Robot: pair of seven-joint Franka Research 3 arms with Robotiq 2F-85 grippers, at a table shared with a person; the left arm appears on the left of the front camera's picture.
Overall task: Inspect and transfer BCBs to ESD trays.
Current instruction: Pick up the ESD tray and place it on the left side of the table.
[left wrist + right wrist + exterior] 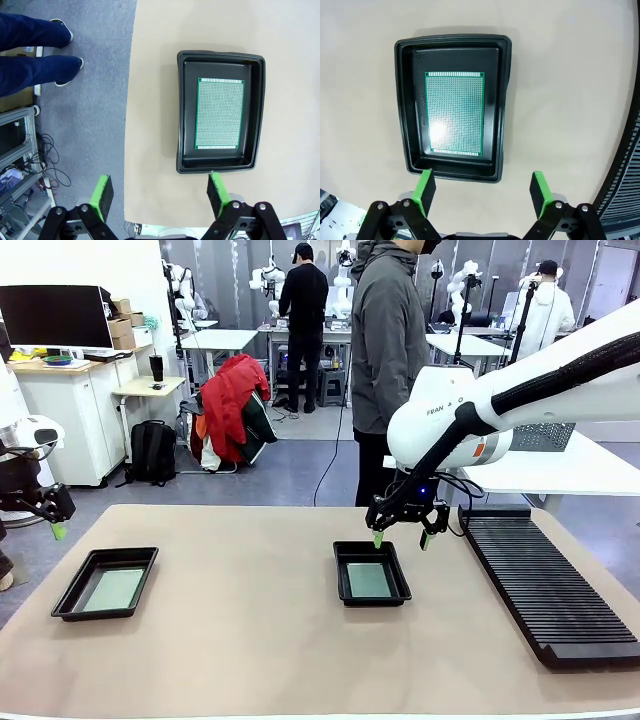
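Observation:
Two black ESD trays lie on the tan table, and each holds one green BCB lying flat. The left tray (72, 590) with its board (112, 590) is near the table's left edge. The middle tray (375, 601) carries its board (368, 580). My right gripper (400, 539) hovers open well above the table by that tray's near rim; its wrist view looks down on the tray (496, 125) and board (455, 114) beyond the empty gripper (482, 192). My left gripper (55, 525) hangs open off the table's left side, seeing its tray (186, 115) and board (220, 114) ahead of the gripper (160, 195).
A long black ribbed rack (545, 585) lies along the table's right side and shows at the picture's edge (626, 170) in the right wrist view. A person in a grey jacket (388, 340) stands at the far side. Legs in blue jeans (30, 50) stand on the floor left of the table.

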